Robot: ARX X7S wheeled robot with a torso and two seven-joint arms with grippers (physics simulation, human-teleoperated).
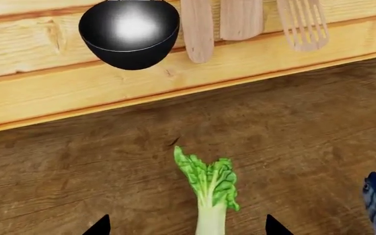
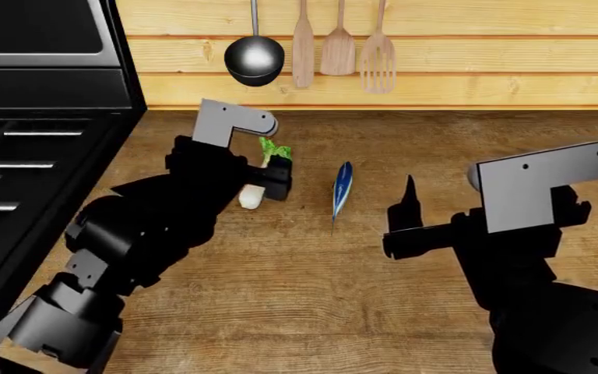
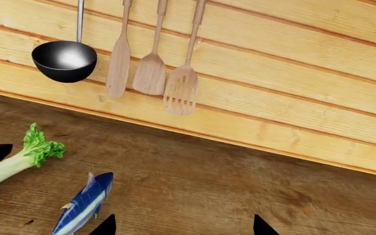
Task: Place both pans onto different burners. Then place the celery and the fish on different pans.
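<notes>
Neither the celery [image 2: 261, 173] nor the fish [image 2: 342, 189] is on a pan yet; both lie on the wooden bench [image 2: 382, 312], the fish just beside the celery, on the side away from the stove [image 2: 29, 156]. No pan shows in any view, and of the stove only the near grates are visible, so I cannot tell if the pans already stand on burners.

The left end effector [image 2: 273, 175] is at the celery. In its wrist view the two fingertips stand wide apart on either side of the white stalk [image 1: 211, 220], not yet closed on it. I judge that grasping the celery is the step in hand.

The right end effector [image 2: 408, 206] hangs above the bench farther from the celery than the fish is, empty, and its fingertips also look spread in its own view.

Left to do, as far as I can see: lift the celery to one pan and the fish to the other.
</notes>
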